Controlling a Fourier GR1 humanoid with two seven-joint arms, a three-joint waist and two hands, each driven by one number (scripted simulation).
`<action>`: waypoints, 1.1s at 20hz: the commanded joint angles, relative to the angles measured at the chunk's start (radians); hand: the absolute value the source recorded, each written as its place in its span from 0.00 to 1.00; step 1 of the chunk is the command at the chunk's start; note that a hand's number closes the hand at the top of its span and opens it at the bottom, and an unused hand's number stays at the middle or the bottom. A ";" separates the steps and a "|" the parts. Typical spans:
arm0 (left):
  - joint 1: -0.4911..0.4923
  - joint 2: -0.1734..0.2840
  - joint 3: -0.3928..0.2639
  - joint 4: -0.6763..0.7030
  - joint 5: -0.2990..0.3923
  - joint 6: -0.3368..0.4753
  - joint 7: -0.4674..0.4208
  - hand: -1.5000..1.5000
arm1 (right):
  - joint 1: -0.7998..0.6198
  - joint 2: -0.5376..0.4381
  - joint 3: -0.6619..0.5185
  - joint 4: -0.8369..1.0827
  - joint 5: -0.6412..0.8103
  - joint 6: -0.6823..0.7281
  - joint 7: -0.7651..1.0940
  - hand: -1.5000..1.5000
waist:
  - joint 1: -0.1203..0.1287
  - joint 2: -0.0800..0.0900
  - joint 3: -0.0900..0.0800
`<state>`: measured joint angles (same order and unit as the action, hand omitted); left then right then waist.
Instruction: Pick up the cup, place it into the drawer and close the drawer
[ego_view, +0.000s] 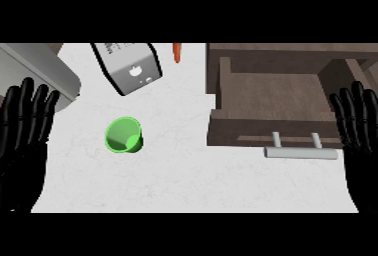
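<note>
No legible text (only a logo mark)

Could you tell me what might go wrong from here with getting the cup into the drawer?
1. The cup stands upright on the counter, so it may tip over when touched.
2. The drawer is open at the right, far from the cup; carrying it across risks bumping the drawer front or the handle.
3. The box stands close behind the cup.

A white counter top (192, 185) carries a grey appliance (129, 67) at its far edge.
</note>
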<state>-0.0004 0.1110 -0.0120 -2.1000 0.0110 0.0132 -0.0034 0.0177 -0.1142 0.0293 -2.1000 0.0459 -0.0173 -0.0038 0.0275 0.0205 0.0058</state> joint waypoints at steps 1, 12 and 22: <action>-0.013 0.056 0.064 -0.031 0.092 -0.070 0.059 0.00 | -0.052 -0.025 -0.073 0.105 -0.077 0.052 -0.048 0.00 | -0.023 -0.020 -0.006; -0.108 0.102 0.172 0.351 0.475 -0.295 0.058 0.00 | -0.114 -0.047 -0.016 0.161 -0.112 0.127 0.058 0.00 | -0.026 -0.017 -0.006; -0.156 0.109 0.180 0.623 0.338 -0.332 -0.056 0.00 | -0.283 -0.033 -0.062 0.266 -0.111 0.114 0.102 0.00 | -0.025 -0.019 -0.006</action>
<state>-0.1503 0.2042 0.1483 -1.5665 0.3665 -0.2871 -0.0214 -0.1679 -0.1435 -0.0030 -1.9169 -0.0639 0.1003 0.0892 -0.0009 0.0015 -0.0003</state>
